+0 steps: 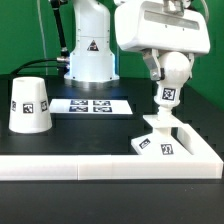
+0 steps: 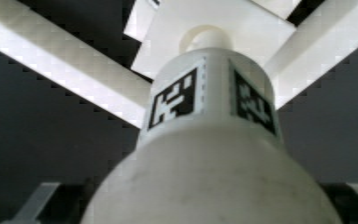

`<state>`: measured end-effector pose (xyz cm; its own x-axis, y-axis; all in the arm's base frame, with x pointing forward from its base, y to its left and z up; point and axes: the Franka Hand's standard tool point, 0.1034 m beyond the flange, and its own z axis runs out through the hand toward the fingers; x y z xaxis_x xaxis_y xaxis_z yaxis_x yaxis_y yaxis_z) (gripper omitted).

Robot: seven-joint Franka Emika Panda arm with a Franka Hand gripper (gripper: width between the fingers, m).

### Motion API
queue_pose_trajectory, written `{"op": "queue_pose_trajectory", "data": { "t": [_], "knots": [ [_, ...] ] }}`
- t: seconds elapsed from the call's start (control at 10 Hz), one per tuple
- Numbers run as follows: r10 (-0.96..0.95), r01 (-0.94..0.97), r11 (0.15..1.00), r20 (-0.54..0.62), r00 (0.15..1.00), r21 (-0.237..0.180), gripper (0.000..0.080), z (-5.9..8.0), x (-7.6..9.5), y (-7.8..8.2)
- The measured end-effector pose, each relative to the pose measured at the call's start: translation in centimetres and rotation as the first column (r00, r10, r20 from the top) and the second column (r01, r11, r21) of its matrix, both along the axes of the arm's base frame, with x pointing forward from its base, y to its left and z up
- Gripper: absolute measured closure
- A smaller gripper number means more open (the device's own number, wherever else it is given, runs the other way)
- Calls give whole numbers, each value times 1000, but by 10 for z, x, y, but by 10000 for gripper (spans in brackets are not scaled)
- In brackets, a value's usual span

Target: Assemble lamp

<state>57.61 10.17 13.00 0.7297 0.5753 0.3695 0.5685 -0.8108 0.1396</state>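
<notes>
- The arm (image 1: 150,25) reaches down from above at the exterior view's right, its wrist pointing almost straight at the table (image 1: 90,135).
- The gripper (image 1: 171,70) has its jaws closed on the round upper part of the bulb (image 1: 169,93), one on each side.
- The bulb hangs upright, stem down, right over the base (image 1: 158,138); whether the stem is seated cannot be told.
- The base lies flat in the corner of the white wall (image 1: 110,168).
- The shade (image 1: 30,104) stands wide end down, well apart at the exterior view's left, near the marker board (image 1: 92,105).
</notes>
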Motion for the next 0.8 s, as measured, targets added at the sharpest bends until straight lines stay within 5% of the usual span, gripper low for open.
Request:
{"op": "queue_pose_trajectory", "data": {
  "t": [0.8],
  "knots": [
    [-8,8,1000,69,998,5,223,-15,-4,-3]
  ]
}}
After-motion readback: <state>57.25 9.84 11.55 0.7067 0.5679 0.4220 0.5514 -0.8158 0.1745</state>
